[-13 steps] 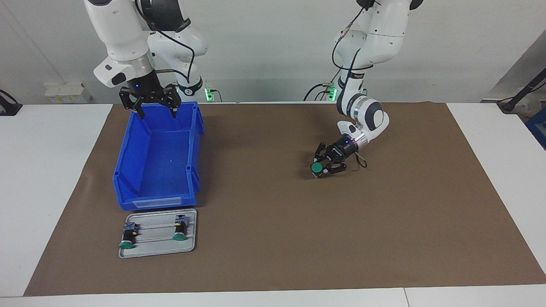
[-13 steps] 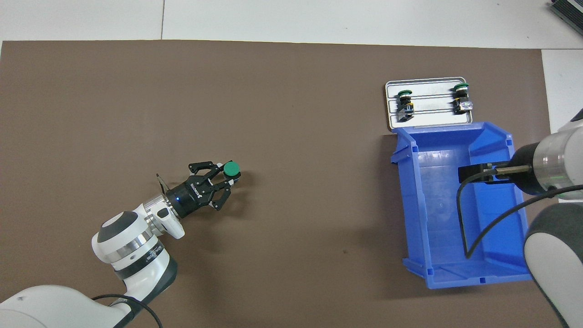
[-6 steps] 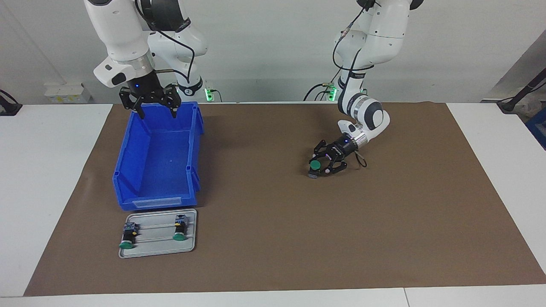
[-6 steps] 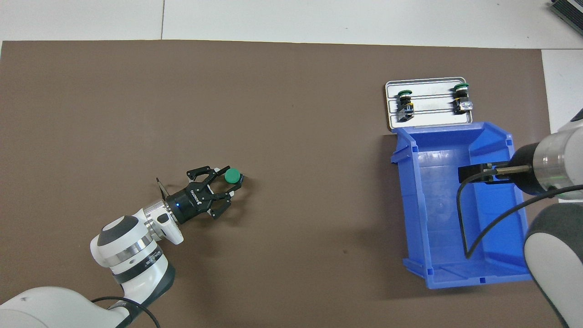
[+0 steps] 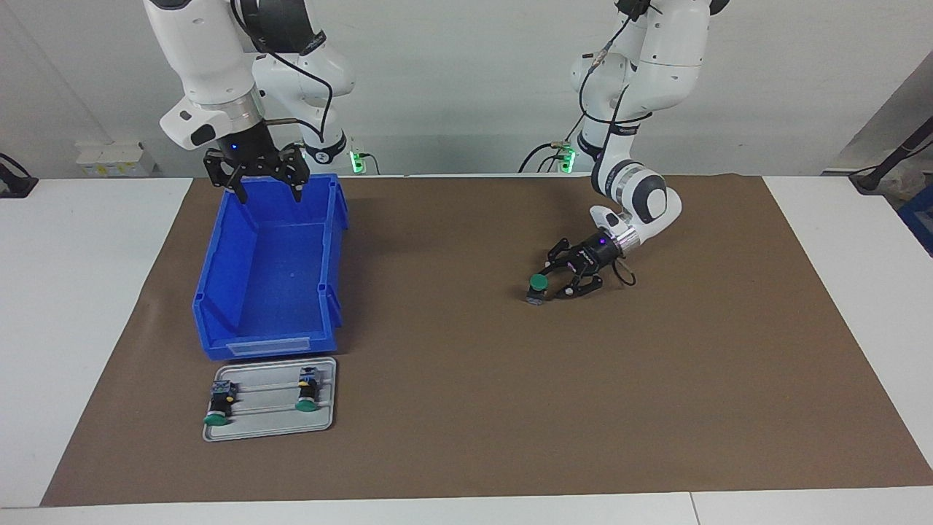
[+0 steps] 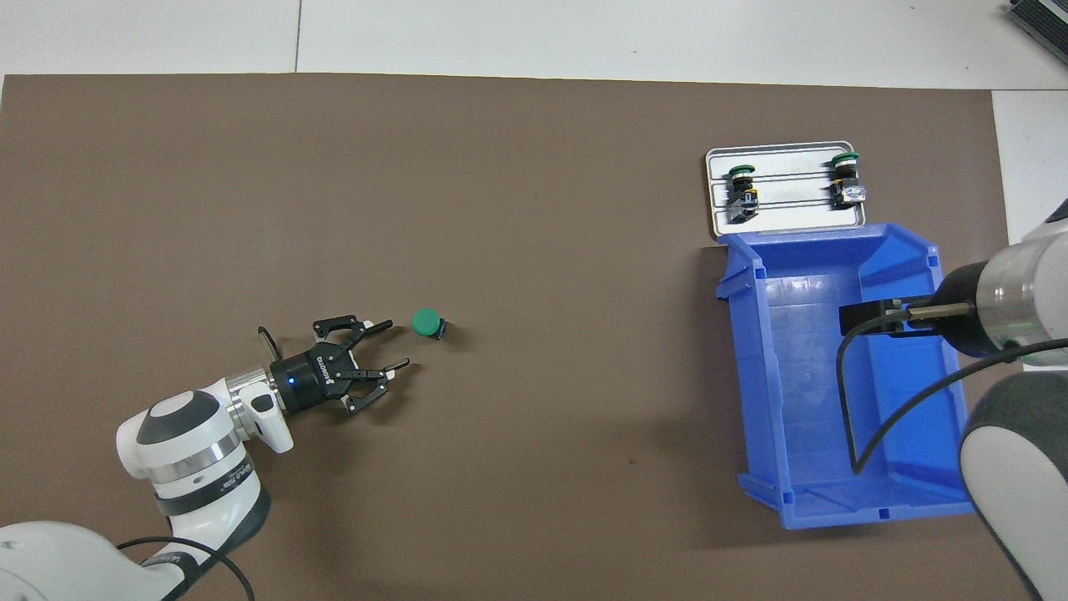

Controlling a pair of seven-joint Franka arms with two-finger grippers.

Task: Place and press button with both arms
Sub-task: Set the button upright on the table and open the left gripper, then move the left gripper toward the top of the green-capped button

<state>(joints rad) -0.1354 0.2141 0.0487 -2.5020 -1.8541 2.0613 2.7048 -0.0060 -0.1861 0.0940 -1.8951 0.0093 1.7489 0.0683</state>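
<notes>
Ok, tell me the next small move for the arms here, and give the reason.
Probably draw the left gripper further back, away from the button. The button stands alone on the brown mat, cap up, and the left gripper is open beside it, holding nothing. The right gripper waits open over the blue bin.

White letters run along the black body of the left gripper (image 6: 380,346), but they are too small to read. The left arm (image 6: 196,455) has small white writing on its dark band, and that cannot be read either.
</notes>
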